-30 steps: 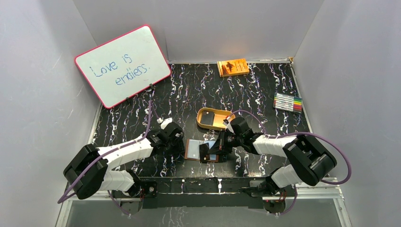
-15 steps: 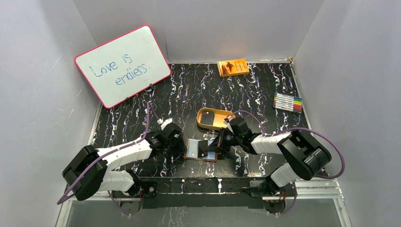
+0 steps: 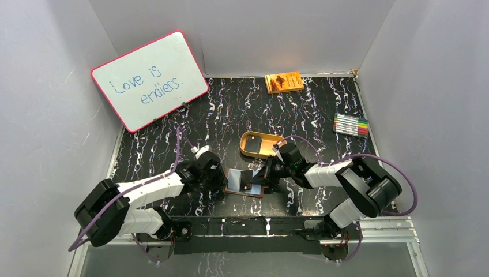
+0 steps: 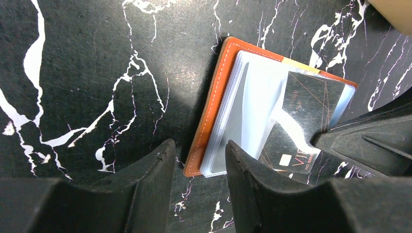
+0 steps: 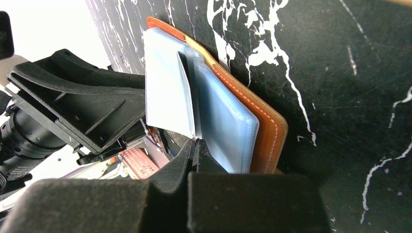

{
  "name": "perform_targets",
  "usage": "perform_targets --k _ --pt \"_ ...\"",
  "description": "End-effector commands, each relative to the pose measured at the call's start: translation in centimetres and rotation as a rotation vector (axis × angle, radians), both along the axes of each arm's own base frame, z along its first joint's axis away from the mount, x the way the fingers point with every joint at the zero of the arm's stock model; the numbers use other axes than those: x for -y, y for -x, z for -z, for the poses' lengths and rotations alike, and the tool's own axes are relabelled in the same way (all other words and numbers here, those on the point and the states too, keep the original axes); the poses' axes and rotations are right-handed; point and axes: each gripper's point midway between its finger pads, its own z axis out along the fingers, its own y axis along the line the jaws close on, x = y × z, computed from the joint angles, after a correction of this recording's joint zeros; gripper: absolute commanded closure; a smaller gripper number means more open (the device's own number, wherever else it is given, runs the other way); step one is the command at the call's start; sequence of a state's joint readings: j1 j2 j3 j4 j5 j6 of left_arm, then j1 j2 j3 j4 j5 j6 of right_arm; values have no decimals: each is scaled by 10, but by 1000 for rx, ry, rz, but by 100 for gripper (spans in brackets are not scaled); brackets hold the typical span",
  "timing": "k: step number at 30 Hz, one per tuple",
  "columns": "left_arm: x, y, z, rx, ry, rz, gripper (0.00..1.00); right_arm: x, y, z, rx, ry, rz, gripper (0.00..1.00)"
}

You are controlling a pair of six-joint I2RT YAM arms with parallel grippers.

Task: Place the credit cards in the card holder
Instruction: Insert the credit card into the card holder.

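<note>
Over the open card holder [image 4: 217, 97]: insertion poised, brace arriving

Pinched shut, the right gripper [image 5: 194, 145] holds a dark credit card [image 4: 299, 114] slanted across the clear sleeves [image 4: 252, 97], not yet seated. The left gripper [image 4: 199, 148], narrowly parted and empty, has crept up to the holder's orange edge since a second ago, probably to steady it against the push.

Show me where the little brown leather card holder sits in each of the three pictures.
Top external: the card holder lies open, low in the middle, between the two arms.
Left wrist: right of centre, its orange stitched edge on the left.
Right wrist: middle, running from the top down to centre.
Shared landmark: the black white-veined table beneath it.
</note>
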State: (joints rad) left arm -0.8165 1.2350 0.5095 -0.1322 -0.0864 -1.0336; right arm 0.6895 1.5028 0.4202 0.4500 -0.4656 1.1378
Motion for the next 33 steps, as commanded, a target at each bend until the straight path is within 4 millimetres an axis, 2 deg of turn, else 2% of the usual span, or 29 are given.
perform_targets --k 1,13,24,33 --pt "-28 33 28 -125 -95 6 60 -2 3 4 -17 -1 14 100" --pt "-37 36 34 -135 -127 -20 70 12 26 12 -83 31 7 100" --pt "-35 36 33 -135 -115 -15 74 -1 23 9 -87 6 -23 100" --pt "-35 37 34 -140 -111 -17 75 1 27 13 -94 23 -51 100"
